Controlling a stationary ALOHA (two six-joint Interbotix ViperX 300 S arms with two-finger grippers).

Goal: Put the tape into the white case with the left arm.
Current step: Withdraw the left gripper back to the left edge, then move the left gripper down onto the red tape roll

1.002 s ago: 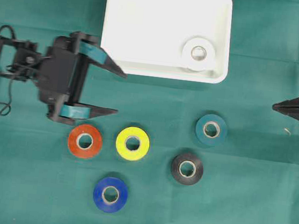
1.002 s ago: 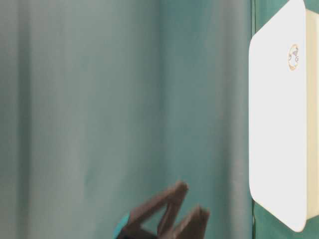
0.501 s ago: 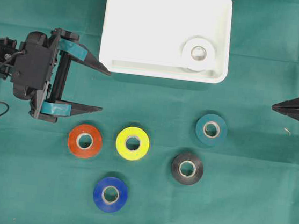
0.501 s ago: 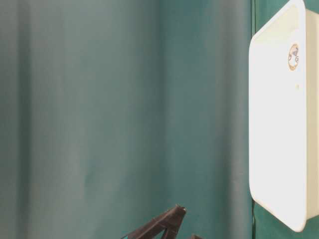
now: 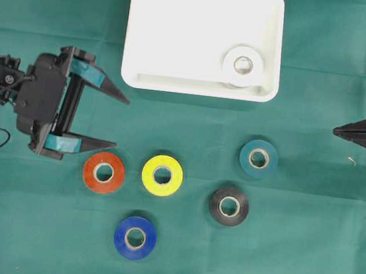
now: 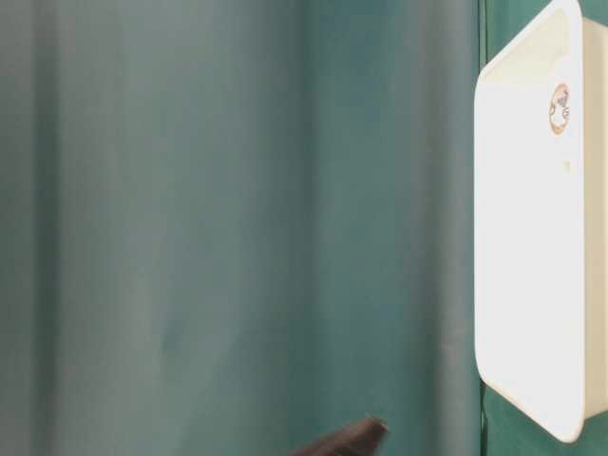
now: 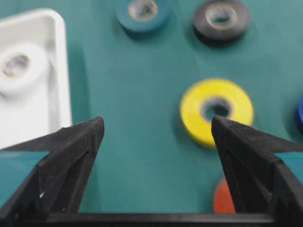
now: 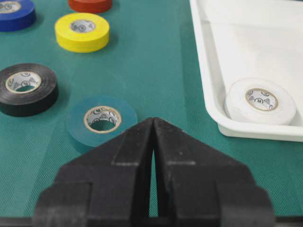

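Since a second ago, left gripper [image 5: 113,121] had drawn back leftward from the shallow white rectangular plastic case [image 5: 198,87], jaws spread wide, empty. One white tape roll [image 5: 243,66] lay in the case's lower right corner. Red roll [image 5: 104,172] sat just below the lower fingertip; yellow [image 5: 162,175], blue [image 5: 135,237], black [image 5: 229,206], teal [image 5: 258,159] rolls loose on green cloth [image 5: 303,243]. Right gripper [image 5: 337,131] pressed together, well apart at the right edge.

A shallow white rectangular plastic case [image 6: 532,256] with rounded corners fills the right edge of the frame, a small round orange-rimmed mark [image 6: 560,107] showing near its top. Blurred teal cloth [image 6: 237,218] covers the remainder. A dark pointed tip [image 6: 351,439], blurred, pokes up from the bottom edge, apart from the case.
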